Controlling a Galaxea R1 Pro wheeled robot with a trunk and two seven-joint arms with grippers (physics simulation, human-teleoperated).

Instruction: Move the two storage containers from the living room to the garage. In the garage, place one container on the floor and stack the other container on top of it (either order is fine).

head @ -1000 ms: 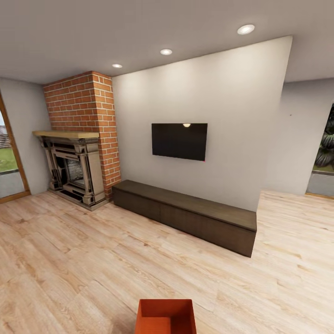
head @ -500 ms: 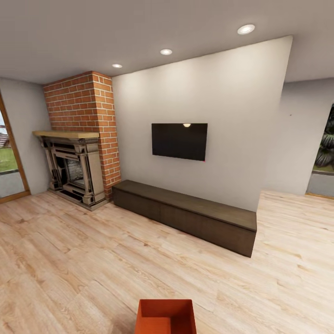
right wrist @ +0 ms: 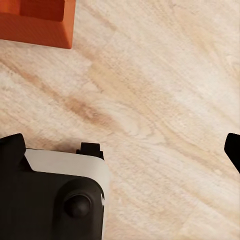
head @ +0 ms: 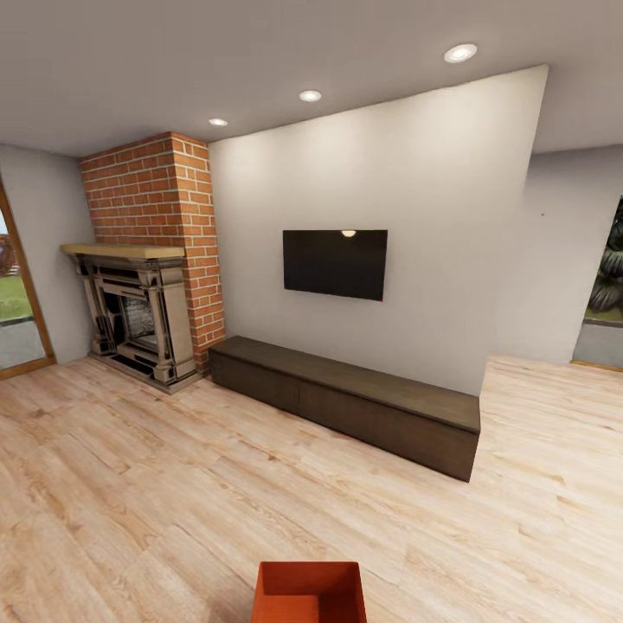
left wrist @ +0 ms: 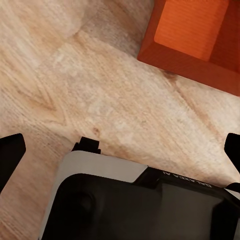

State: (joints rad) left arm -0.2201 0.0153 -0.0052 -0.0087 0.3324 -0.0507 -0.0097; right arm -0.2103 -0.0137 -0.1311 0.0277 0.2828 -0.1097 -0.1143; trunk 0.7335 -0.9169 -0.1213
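The living room is seen with a red-brick fireplace (head: 151, 260) at the left, then a wall TV (head: 335, 264) above a low dark cabinet (head: 346, 402). Light wood plank flooring (head: 173, 484) is spread throughout. One orange-red storage container (left wrist: 192, 37) is set on the planks, ahead of the left pincer (left wrist: 120, 152) and the right pincer (right wrist: 122, 150); both are held wide open, empty.
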